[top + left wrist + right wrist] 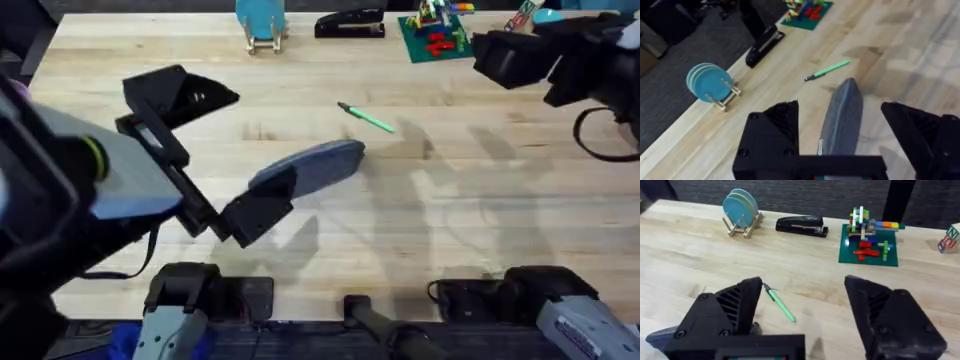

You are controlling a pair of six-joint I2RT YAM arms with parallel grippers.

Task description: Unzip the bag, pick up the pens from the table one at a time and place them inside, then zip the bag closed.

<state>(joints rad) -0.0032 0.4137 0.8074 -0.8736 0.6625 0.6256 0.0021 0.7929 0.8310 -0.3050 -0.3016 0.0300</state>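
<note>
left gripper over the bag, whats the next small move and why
Probably lower the left gripper and close on the near end of the bag. Its fingers are spread open to either side of the pouch, which looks zipped shut, and nothing is held yet. The green pen lies on the table just beyond it, so the zipper comes first.

A robot lab or office: a light wood-plank desk [700, 255] over dark grey carpet [685, 45], with a black stapler [802, 225] beside a coloured toy-brick model [870, 240].
</note>
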